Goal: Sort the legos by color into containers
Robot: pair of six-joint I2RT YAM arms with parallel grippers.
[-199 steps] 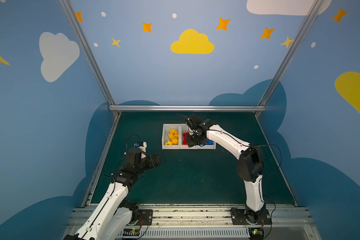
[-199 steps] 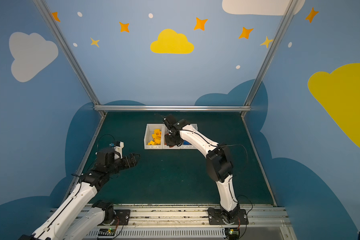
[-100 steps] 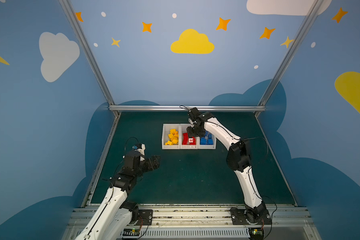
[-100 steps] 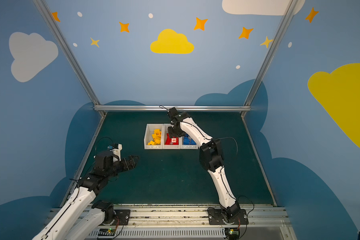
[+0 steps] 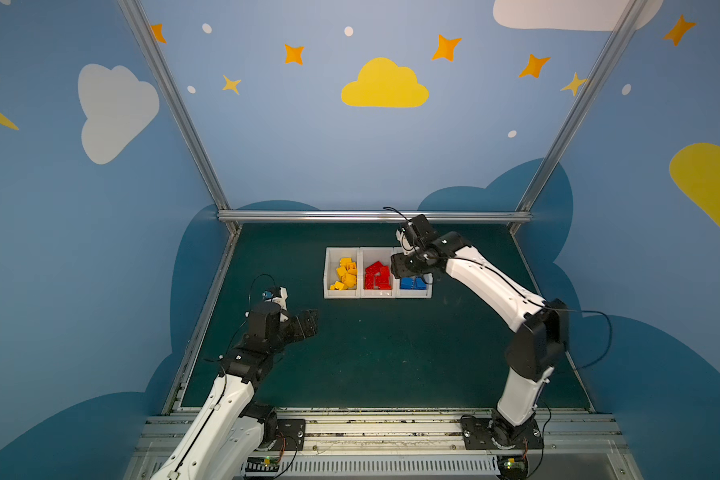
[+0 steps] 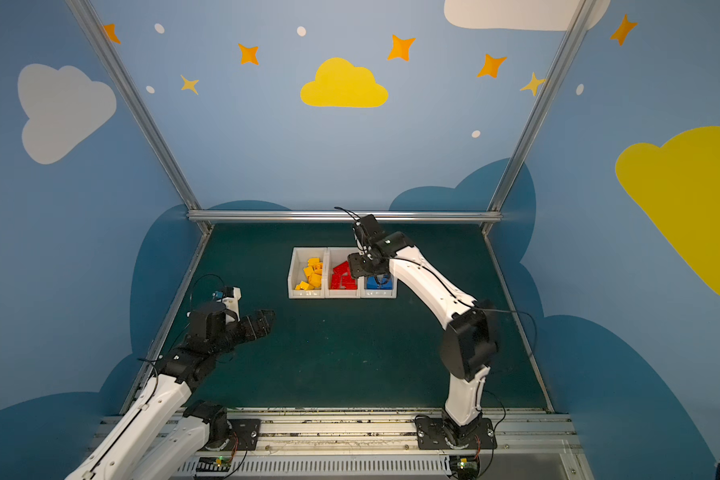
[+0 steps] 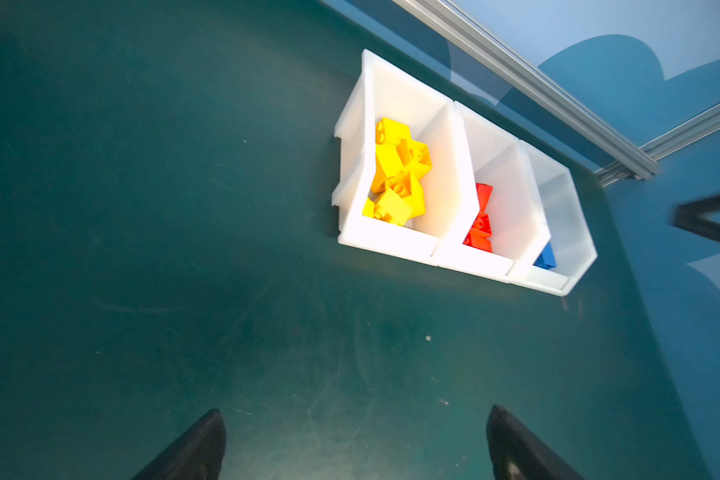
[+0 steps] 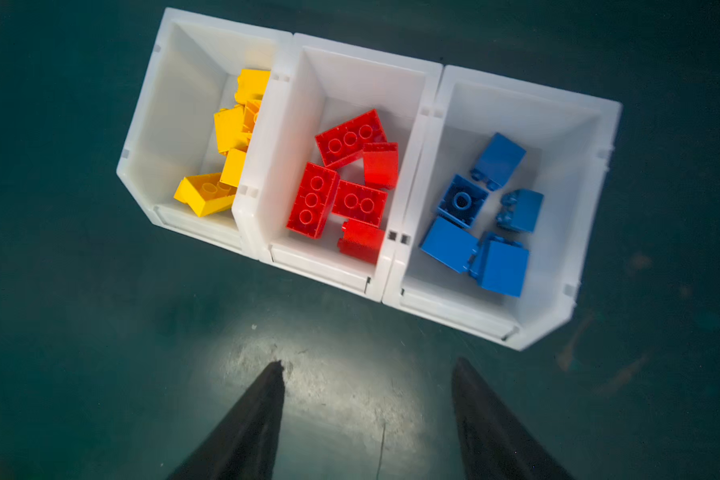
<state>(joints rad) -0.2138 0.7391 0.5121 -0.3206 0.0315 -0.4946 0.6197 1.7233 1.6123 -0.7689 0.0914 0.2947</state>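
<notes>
Now right hand [image 8: 366, 374] open, raised off bins [image 8: 425, 112]

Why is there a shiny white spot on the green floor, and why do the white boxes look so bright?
In the right wrist view a pale patch of glare lies on the mat just beyond the right tool; in the left wrist view the white bins are overexposed, their edges washed out, and the dark shape at the picture's edge is smeared by blur.
</notes>
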